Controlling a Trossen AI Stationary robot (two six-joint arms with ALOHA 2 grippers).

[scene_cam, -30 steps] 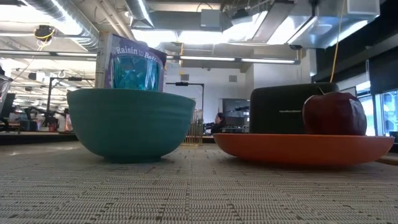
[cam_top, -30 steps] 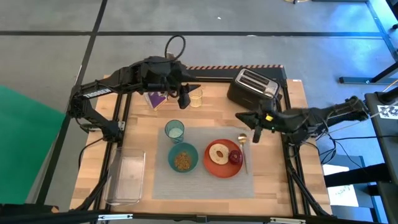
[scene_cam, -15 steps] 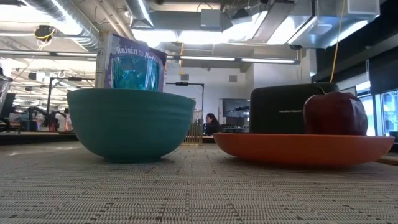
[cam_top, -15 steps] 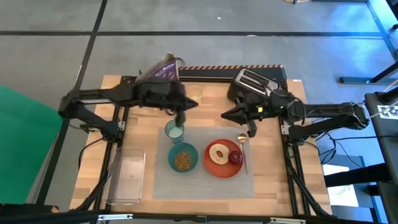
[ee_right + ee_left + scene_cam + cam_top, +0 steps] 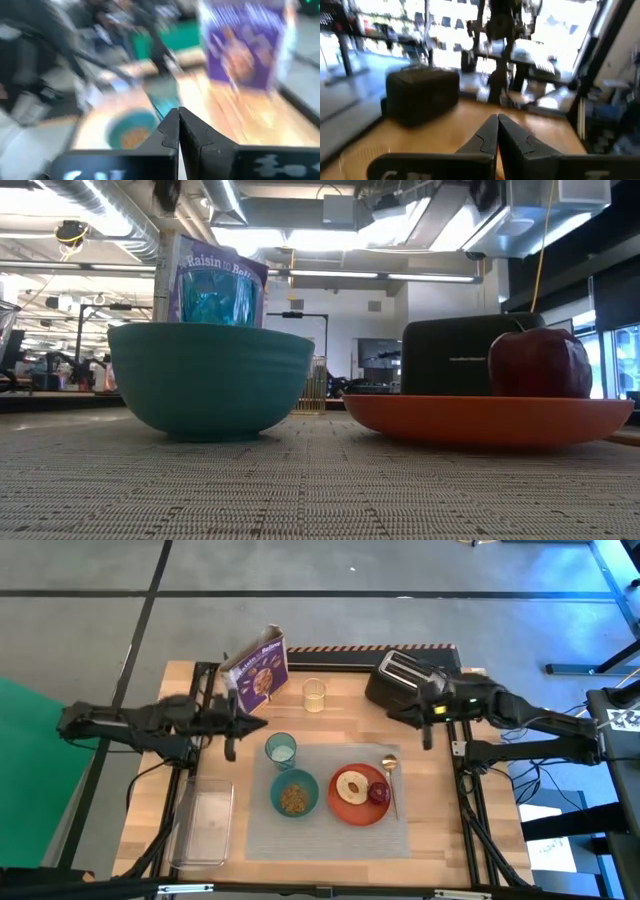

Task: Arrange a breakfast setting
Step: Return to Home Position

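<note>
Wooden table (image 5: pixel 340 715) boards showed around a grey placemat (image 5: pixel 320 837) laid at the middle. On the mat, a teal bowl (image 5: pixel 294 794) of cereal sat just left of an orange plate (image 5: pixel 355 816). The plate carried a bagel (image 5: pixel 352 786) with a dark-red fruit (image 5: pixel 379 793) just beside it. A gold spoon (image 5: pixel 391 777) lay on the mat along the plate's right rim, and a blue-green cup (image 5: pixel 281 749) stood behind the bowl. The left gripper (image 5: pixel 496 120) hung over the table's left part near the cereal box (image 5: pixel 260 675), fingers pressed together on nothing. The right gripper (image 5: pixel 178 112) hung by the black toaster (image 5: pixel 405 675), fingers likewise pressed together and empty.
</note>
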